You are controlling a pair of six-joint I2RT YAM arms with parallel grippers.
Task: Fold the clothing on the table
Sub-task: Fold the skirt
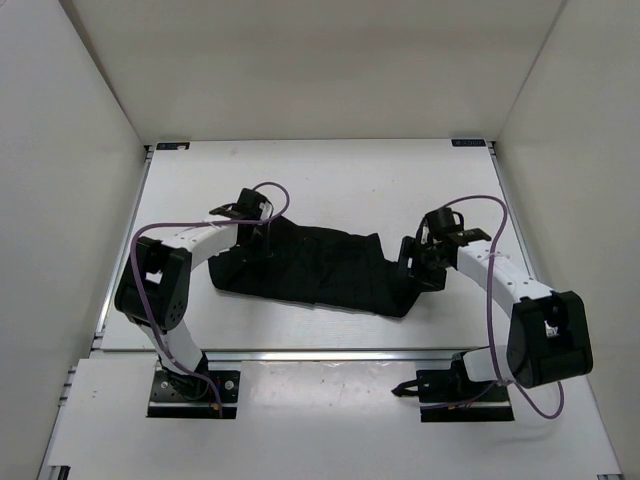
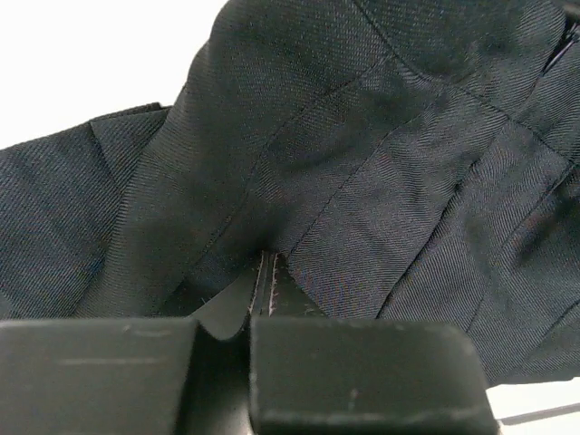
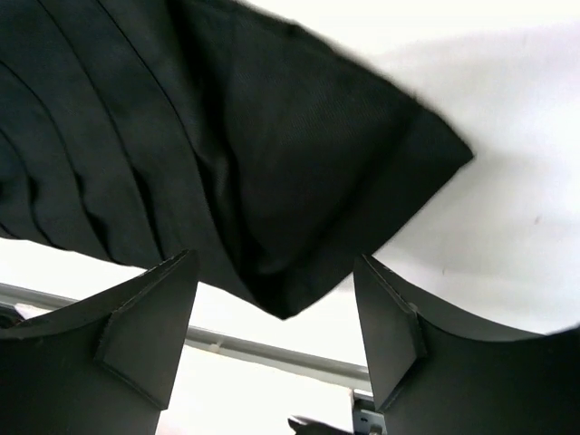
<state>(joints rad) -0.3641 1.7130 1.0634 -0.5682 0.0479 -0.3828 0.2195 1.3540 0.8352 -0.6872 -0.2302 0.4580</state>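
Top external: black skirt lying crosswise over middle of white bench, a bit rumpled. Left wrist: left hand pinched shut on a stitched fold of fabric at skirt's left end. Right wrist: right hand spread wide, skirt's right corner inside the gap, no grip visible.
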